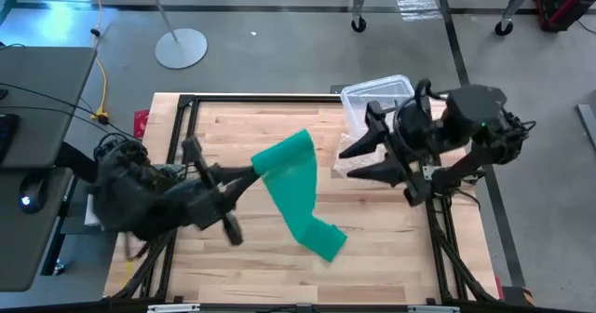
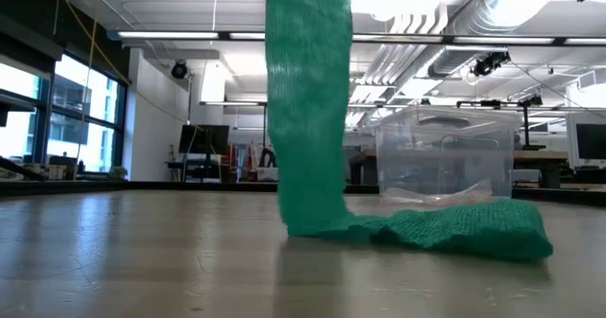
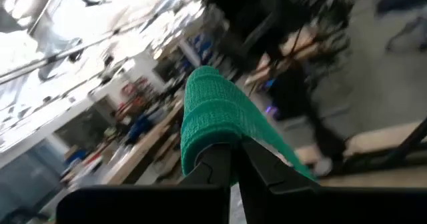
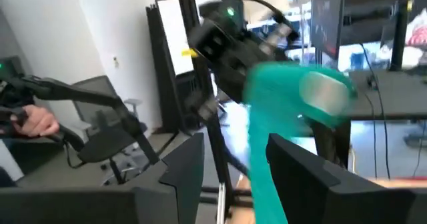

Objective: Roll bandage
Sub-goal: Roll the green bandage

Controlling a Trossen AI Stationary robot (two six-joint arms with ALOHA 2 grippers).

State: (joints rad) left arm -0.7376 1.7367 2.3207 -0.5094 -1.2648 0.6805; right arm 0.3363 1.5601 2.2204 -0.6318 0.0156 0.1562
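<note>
Long flat green stretchy bandage strip [image 1: 296,190] — upper end clamped between the 2 closed fingers of the left gripper [image 1: 253,170], lifted above the wooden table [image 1: 391,248]; from there it hangs down, and its lower end lies crumpled on the boards. Right gripper [image 1: 346,163] hovers just right of the strip's raised end, its 2 fingers parted and holding nothing. Clear plastic box [image 1: 372,97] stands on the table beyond the strip, near the right gripper — apart from the bandage.
</note>
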